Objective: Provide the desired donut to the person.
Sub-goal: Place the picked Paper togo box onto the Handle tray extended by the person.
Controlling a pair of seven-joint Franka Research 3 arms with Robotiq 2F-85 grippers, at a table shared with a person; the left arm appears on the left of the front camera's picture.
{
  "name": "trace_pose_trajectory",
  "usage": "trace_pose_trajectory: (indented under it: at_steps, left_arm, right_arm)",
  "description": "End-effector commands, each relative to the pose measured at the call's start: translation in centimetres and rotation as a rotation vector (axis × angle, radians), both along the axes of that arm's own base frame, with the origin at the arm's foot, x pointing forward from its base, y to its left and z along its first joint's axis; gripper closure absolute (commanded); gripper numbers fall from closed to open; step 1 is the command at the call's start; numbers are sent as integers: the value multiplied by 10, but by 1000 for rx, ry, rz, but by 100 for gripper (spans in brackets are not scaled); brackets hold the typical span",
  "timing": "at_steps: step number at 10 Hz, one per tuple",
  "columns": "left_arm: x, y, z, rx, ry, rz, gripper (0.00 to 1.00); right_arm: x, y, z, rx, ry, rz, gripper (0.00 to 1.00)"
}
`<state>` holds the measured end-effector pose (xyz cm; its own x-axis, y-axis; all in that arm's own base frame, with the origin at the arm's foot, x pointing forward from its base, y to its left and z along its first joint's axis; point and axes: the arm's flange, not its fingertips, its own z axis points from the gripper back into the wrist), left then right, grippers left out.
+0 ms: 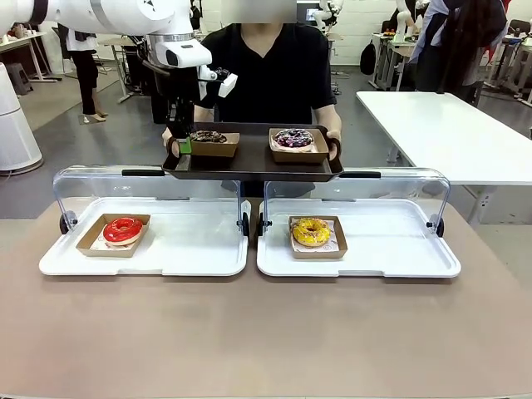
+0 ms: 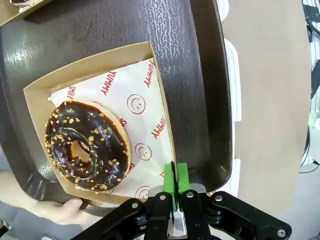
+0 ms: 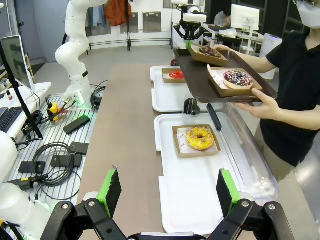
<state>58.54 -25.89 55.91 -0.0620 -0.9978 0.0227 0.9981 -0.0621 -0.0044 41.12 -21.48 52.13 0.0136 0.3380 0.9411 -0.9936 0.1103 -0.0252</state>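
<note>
The person [image 1: 266, 75] in a black shirt holds a dark brown tray [image 1: 249, 169] over the far side of the table. Two cardboard trays sit on it. The left one [image 2: 95, 62] carries a chocolate donut with nut bits [image 2: 86, 145], the right one a purple-glazed sprinkled donut [image 1: 293, 138]. My left gripper [image 2: 175, 182] pinches the wall of the chocolate donut's cardboard tray, its green pads close together on it. That cardboard tray rests tilted on the brown tray. My right gripper [image 3: 170, 192] hangs open over the near side of the table, holding nothing.
Two white trays [image 1: 191, 258] [image 1: 391, 258] with raised clear lids lie on the table. One holds a red donut [image 1: 123, 229], the other a yellow donut [image 1: 311, 232], each in a cardboard tray. A hand [image 2: 60, 210] grips the brown tray's rim beside the chocolate donut.
</note>
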Motion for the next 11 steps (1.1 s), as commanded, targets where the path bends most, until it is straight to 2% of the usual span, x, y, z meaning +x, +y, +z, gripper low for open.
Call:
trace_pose_trajectory:
  at_steps: [1, 2, 3, 5, 6, 7, 11]
  left_arm:
    - [4, 0, 5, 17, 5, -4, 40]
    - [4, 1, 4, 16, 6, -4, 6]
    - [3, 1, 5, 17, 8, -5, 0]
    - [4, 1, 9, 17, 10, -7, 0]
    - [2, 2, 9, 15, 8, -3, 10]
    - [2, 2, 10, 17, 8, -4, 1]
    - [2, 4, 12, 10, 20, 0, 0]
  right_arm:
    - [0, 0, 0, 6, -1, 2, 0]
    - [0, 0, 0, 6, -1, 2, 0]
    - [0, 0, 0, 6, -1, 2, 0]
    - [0, 0, 0, 6, -1, 2, 0]
    - [0, 0, 0, 6, -1, 2, 0]
    - [0, 0, 0, 6, -1, 2, 0]
    - [0, 0, 0, 6, -1, 2, 0]
